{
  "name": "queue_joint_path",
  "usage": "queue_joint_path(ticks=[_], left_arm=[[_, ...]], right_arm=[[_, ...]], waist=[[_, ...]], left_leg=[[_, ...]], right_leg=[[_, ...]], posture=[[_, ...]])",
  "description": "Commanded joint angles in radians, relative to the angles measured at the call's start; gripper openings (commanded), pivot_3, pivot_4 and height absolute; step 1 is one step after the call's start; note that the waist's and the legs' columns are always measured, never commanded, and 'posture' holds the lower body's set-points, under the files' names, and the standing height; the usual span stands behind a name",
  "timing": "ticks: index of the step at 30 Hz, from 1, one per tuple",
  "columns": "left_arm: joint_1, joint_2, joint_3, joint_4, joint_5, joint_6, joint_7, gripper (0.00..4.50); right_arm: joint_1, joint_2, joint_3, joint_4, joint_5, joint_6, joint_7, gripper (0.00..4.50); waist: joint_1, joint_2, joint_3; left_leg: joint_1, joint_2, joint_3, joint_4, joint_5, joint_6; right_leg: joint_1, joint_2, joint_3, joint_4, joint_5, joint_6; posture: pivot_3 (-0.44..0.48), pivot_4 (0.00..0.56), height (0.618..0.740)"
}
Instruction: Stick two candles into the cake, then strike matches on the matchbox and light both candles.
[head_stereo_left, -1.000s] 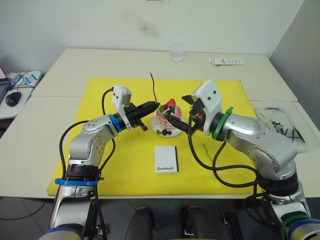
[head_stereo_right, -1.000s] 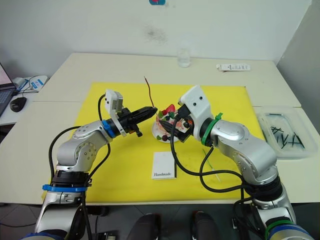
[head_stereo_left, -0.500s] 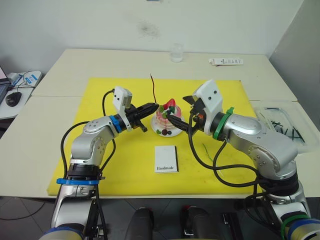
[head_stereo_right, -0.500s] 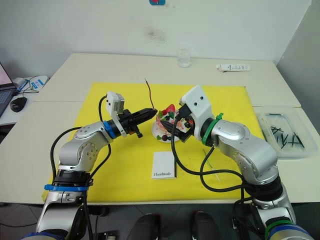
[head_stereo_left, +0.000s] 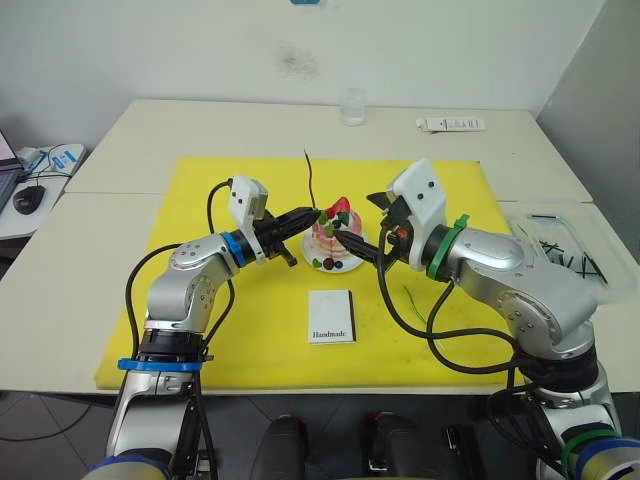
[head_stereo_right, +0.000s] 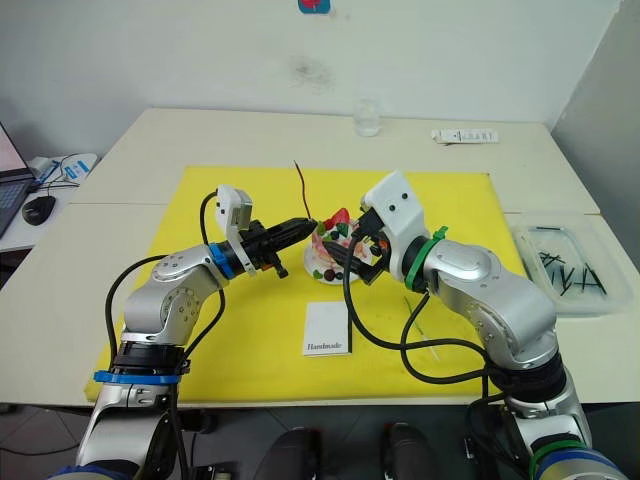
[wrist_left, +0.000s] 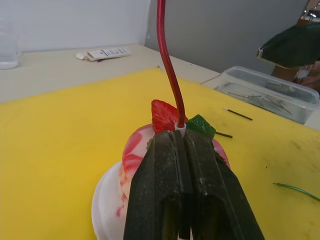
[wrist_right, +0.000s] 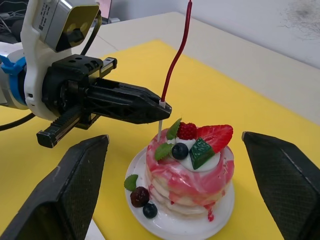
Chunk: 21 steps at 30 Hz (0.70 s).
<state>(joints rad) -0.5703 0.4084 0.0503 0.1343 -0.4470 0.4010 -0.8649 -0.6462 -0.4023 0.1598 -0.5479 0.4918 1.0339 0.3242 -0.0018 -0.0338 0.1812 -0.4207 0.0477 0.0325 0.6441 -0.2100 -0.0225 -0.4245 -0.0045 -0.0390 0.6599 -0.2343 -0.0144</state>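
Observation:
The pink cake (head_stereo_left: 335, 238) sits on its white plate (head_stereo_left: 344, 268) in the middle of the yellow mat (head_stereo_left: 220, 190). My left gripper (head_stereo_left: 312, 213) is shut on the pale lower end of the red candle (head_stereo_left: 310, 178), which stands upright at the cake's left top edge (wrist_right: 159, 131). I cannot tell whether it has entered the cake. My right gripper (wrist_right: 173, 139) is open, its fingers wide apart on either side of the cake from the right. The green candle (head_stereo_left: 413, 297) lies on the mat, right of the white matchbox (head_stereo_left: 332, 318). Dark matches (head_stereo_left: 568, 260) lie in a clear tray.
The clear tray (head_stereo_left: 530, 222) stands off the mat at the right table edge. Two loose matches lie on the mat beyond the cake. A glass (head_stereo_left: 352, 103) and a white tube (head_stereo_left: 452, 124) are at the back of the table.
My left gripper has lowered the red candle a little, closer to the cake's top edge. The right gripper has stayed open around the cake.

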Motion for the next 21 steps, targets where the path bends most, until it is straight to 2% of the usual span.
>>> queue_joint_path(ticks=[1,11,21], left_arm=[[-0.008,0.009,-0.01,-0.009,0.026,-0.054,-0.015,0.0],[-0.01,-0.006,-0.015,0.043,0.088,-0.177,-0.005,0.0],[-0.005,-0.014,-0.023,0.055,0.095,-0.199,-0.007,0.0]], right_arm=[[-0.016,0.005,-0.027,-0.03,-0.007,-0.015,-0.002,4.48],[-0.016,0.004,-0.025,-0.031,-0.017,-0.018,0.002,4.48],[-0.023,0.01,-0.019,-0.024,-0.024,-0.026,0.0,4.48]], waist=[[0.0,0.0,0.0],[0.0,0.0,0.0],[0.0,0.0,0.0]], left_leg=[[0.0,0.0,0.0,0.0,0.0,0.0],[0.0,0.0,0.0,0.0,0.0,0.0],[0.0,0.0,0.0,0.0,0.0,0.0]], right_leg=[[0.0,0.0,0.0,0.0,0.0,0.0],[0.0,0.0,0.0,0.0,0.0,0.0],[0.0,0.0,0.0,0.0,0.0,0.0]], posture=[[0.0,0.15,0.74],[0.0,0.15,0.74],[0.0,0.15,0.74]])
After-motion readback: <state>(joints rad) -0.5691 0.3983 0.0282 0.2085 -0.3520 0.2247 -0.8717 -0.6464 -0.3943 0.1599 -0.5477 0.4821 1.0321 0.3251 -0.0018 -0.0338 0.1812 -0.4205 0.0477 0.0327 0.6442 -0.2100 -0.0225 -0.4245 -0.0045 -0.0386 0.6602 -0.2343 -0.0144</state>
